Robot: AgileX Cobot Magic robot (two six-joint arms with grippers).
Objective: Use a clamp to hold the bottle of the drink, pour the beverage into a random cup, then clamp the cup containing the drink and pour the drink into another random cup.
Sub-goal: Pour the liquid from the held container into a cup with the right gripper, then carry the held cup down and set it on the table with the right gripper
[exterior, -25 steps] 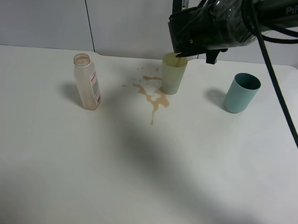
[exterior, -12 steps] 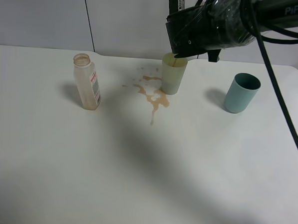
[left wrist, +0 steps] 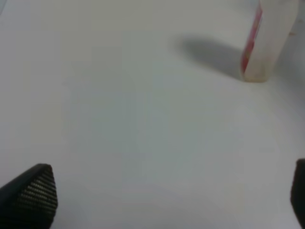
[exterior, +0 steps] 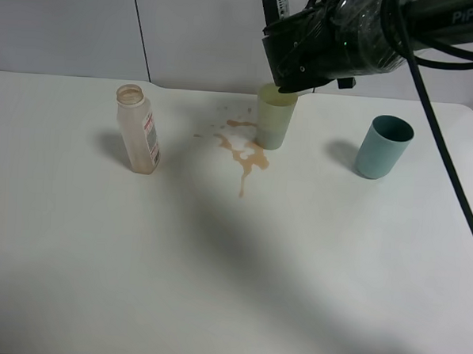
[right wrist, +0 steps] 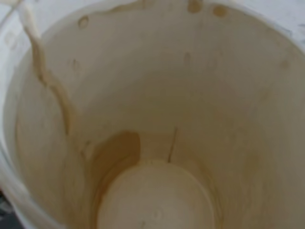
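A clear, nearly empty bottle (exterior: 138, 130) with a red label stands open at the left of the table; the left wrist view shows it (left wrist: 267, 43) far off. A pale green cup (exterior: 274, 119) stands at the back middle. My right gripper (exterior: 289, 86) hovers at its rim, and its jaws are hidden by the arm. The right wrist view looks into another, whitish cup that my right gripper holds by its wall over the green cup, showing brown drink residue on the wall and bottom. A teal cup (exterior: 383, 147) stands to the right. My left gripper (left wrist: 164, 195) is open and empty above bare table.
A brown spill (exterior: 242, 149) lies on the white table (exterior: 232, 264) to the left of and in front of the green cup. A grey wall panel runs along the back edge. A black cable hangs from the right arm down the right side.
The right arm has shifted slightly up and to the left over the green cup. The cups and the bottle on the table have not moved.
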